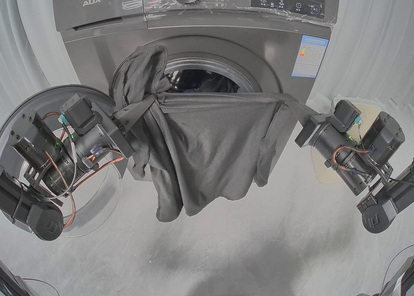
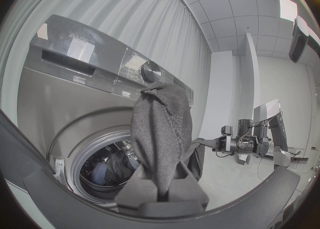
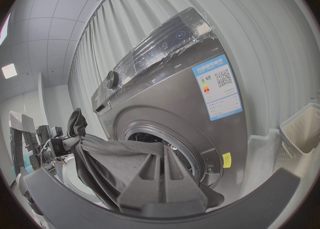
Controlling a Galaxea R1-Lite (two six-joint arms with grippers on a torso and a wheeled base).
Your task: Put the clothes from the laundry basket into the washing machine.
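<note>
While the limp dark grey cloth garment (image 1: 207, 146) hangs stretched before the round door opening (image 1: 202, 80) of the grey metal washing machine (image 1: 99, 46), the left gripper (image 1: 144, 103) pinches its bunched corner and the right gripper (image 1: 297, 109) clamps the opposite edge. Light and floppy, probably a shirt, it should handle best held along that upper hem.

Logo lettering (image 1: 92, 1) on washing machine (image 1: 276, 46) drawer panel; blue energy label (image 1: 309, 56) with QR code on its front
</note>
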